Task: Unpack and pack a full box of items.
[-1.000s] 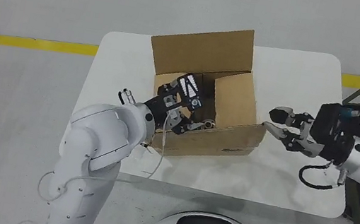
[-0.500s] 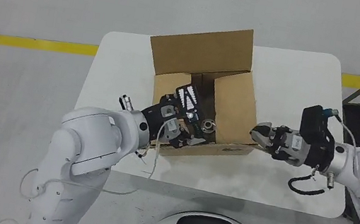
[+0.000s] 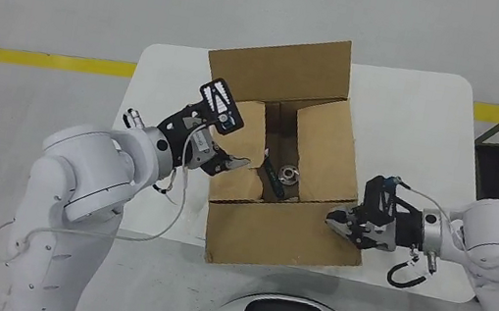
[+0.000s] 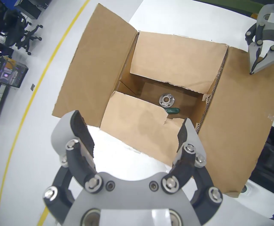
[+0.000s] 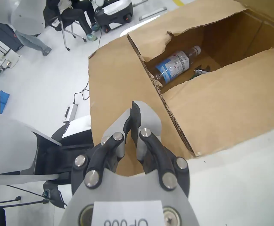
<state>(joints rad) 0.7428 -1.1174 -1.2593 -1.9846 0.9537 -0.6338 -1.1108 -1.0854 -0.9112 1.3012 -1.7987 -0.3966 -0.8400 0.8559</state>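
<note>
Your left gripper hangs wide open, empty; right gripper hangs shut over one flap of the one box: one bottle, one flange inside.

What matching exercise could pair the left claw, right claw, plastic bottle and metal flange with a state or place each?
Things:
1 left claw
2 right claw
3 plastic bottle
4 metal flange

States or places:
A on its side inside the box
B shut, over a box flap
C open, holding nothing
D lying flat beside the green handle

Pairs: 1-C, 2-B, 3-A, 4-D
</note>
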